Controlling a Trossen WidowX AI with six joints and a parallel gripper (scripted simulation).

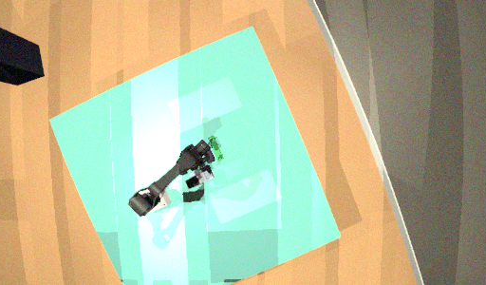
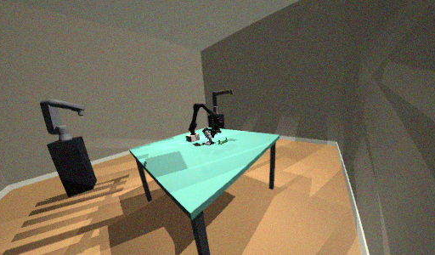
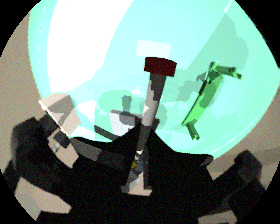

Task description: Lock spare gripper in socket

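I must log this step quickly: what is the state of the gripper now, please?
Gripper: closed on the lock pin, whose red head points away from the wrist camera.

From the exterior view the parts on the table [image 2: 229, 157] are too small to tell apart, a dark speckle in mid-frame. In the wrist view the gripper [image 3: 139, 179] is a black blur low in the frame; where its fingers meet the lock pin [image 3: 149, 119] cannot be made out. From above, the arm [image 1: 173, 173] hides part of the mount [image 1: 201, 177] beneath it.
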